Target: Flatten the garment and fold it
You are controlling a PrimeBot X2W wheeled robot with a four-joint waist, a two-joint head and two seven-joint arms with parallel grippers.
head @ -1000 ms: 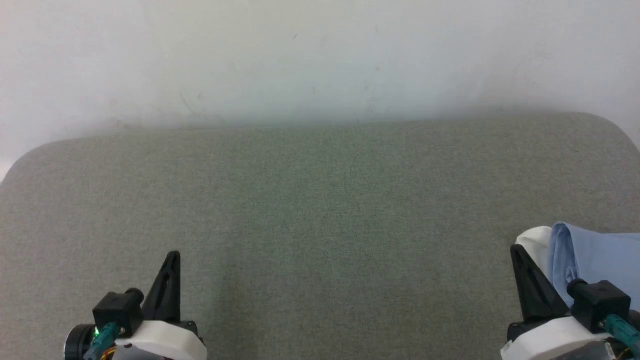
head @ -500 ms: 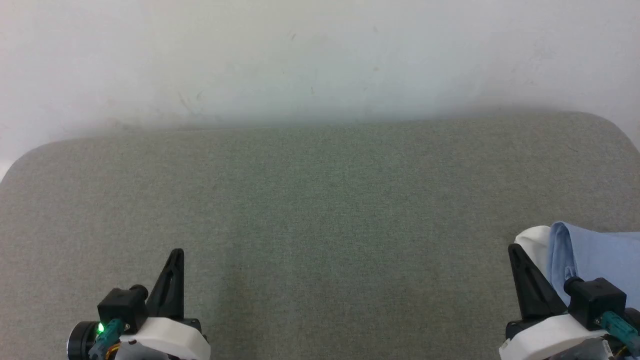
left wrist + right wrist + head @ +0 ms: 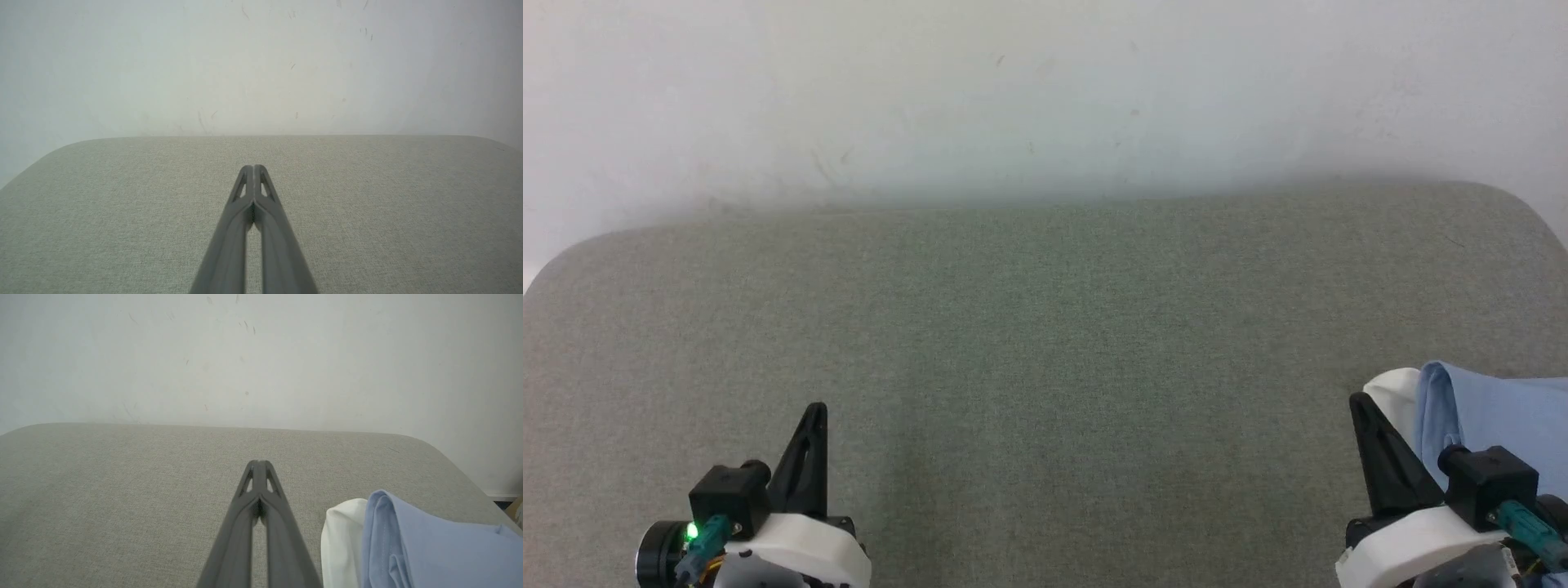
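**Spotter:** Where's the garment sitting?

**Me:** The garment (image 3: pixel 1490 412) is bunched at the right edge of the surface (image 3: pixel 1045 327), towards the near right corner. Its white trim (image 3: pixel 1392 392) is turned inward and the blue folds run out of my head view. Not flattened and nothing folded yet, I'd say.

**Spotter:** And the hands?

**Me:** My right hand (image 3: pixel 1356 404) is just beside the heap on its inner side, fingers pressed together, gripping nothing. My left hand (image 3: pixel 815 412) is clenched and empty too, well apart along the near edge.

**Spotter:** What worries you?

**Me:** Two things. If I go in pinched like this, I'll only shove the heap toward the right edge, and it may slide off. It's also layered, so a blind pinch could catch several folds and lift a lump instead of spreading it.
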